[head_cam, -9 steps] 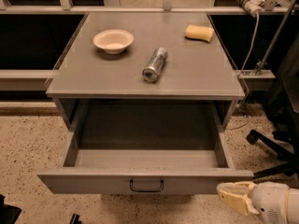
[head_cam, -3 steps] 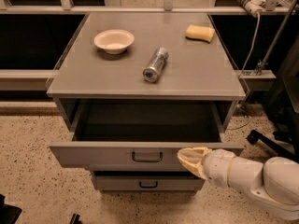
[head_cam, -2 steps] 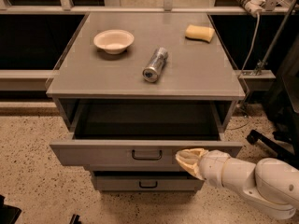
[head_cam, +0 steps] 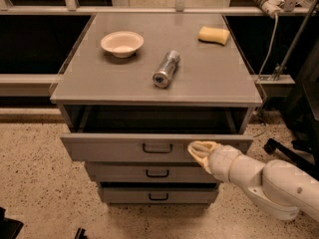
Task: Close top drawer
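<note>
Top drawer sticks partway out of the grey cabinet, right under its top. The pincer touches the drawer's front towards the cabinet's right side; it is closed.

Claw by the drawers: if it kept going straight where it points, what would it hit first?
The front of the top drawer, just right of its handle. The claw seems to touch it, though depth is unclear.
</note>
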Available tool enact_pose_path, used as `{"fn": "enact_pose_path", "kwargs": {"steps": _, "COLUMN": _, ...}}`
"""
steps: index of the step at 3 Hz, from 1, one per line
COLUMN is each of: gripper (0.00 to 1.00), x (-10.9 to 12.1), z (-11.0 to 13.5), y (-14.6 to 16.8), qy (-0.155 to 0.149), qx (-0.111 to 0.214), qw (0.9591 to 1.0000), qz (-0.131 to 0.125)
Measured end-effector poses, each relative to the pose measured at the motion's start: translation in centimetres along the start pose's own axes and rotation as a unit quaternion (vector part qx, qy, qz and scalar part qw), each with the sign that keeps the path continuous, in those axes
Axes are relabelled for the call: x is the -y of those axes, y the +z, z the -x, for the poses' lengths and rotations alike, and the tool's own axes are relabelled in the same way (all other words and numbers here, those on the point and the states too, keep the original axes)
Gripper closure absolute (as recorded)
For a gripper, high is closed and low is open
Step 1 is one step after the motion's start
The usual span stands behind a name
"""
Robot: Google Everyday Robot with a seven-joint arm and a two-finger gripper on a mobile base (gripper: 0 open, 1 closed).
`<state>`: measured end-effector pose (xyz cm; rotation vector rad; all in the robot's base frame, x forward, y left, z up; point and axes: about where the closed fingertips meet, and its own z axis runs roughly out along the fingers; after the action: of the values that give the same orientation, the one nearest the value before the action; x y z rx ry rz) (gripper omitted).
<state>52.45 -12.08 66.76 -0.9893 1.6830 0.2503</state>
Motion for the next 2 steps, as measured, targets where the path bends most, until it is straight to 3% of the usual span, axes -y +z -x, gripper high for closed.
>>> {"fn": "enact_pose_path", "kwargs": {"steps": 1, "gripper": 1.0, "x": 2.7, "z": 2.2, "y": 2.0, "qy": -0.04, "qx": 0.026, "qw": 0.9984, "qz": -0.03}}
{"fn": "enact_pose_path", "kwargs": {"steps": 2, "gripper": 1.0, "x": 3.8, "z": 3.4, "y": 3.2, "qy": -0.052, "qx": 0.044, "qw": 0.9968, "qz": -0.043}}
